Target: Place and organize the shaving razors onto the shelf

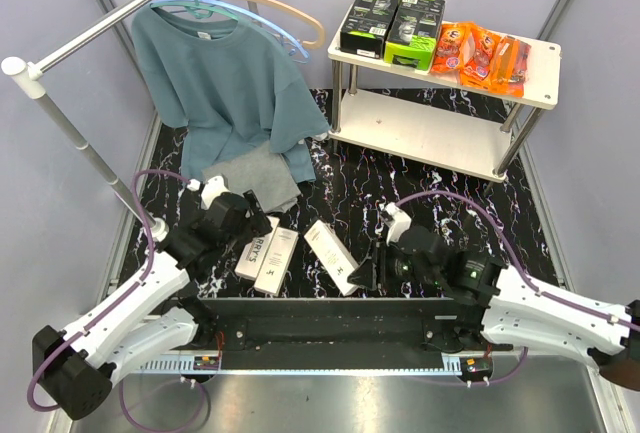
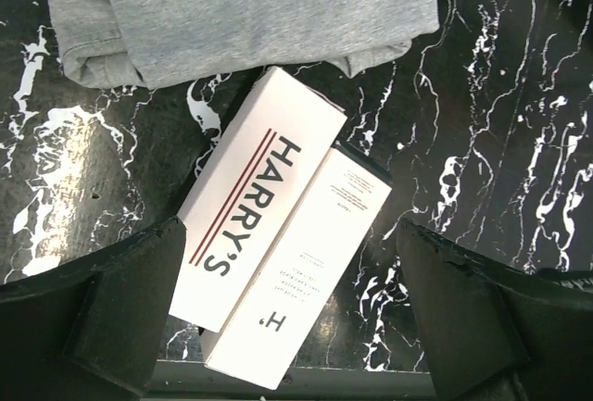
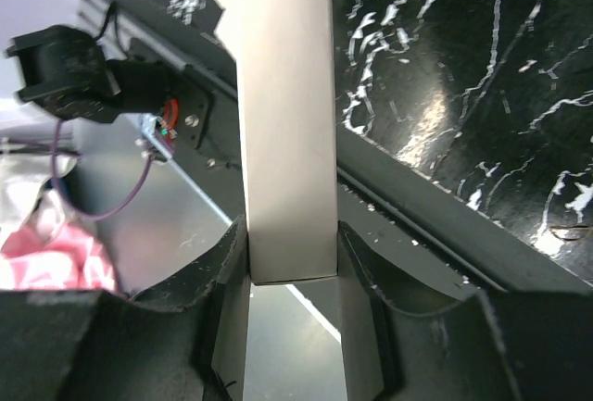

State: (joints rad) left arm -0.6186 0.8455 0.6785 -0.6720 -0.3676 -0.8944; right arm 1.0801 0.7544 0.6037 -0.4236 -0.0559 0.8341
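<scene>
Two slim white Harry's boxes (image 1: 267, 252) lie side by side near the table's front edge; in the left wrist view they are a box marked "HARRY'S" (image 2: 252, 195) and a second white box (image 2: 304, 276). My left gripper (image 2: 289, 313) is open and hangs over them, one finger on each side. My right gripper (image 3: 292, 257) is shut on the end of a third white Harry's box (image 3: 283, 114), which also shows in the top view (image 1: 332, 256). The shelf (image 1: 430, 133) stands at the back right, with two black-and-green packs (image 1: 392, 21) and orange blister packs (image 1: 482, 53) on its upper board.
A folded grey cloth (image 1: 255, 178) lies just behind the two boxes, also in the left wrist view (image 2: 241, 12). A blue T-shirt (image 1: 225, 83) hangs from a metal clothes rail (image 1: 95, 38) at the back left. The shelf's lower board (image 1: 420, 131) is bare.
</scene>
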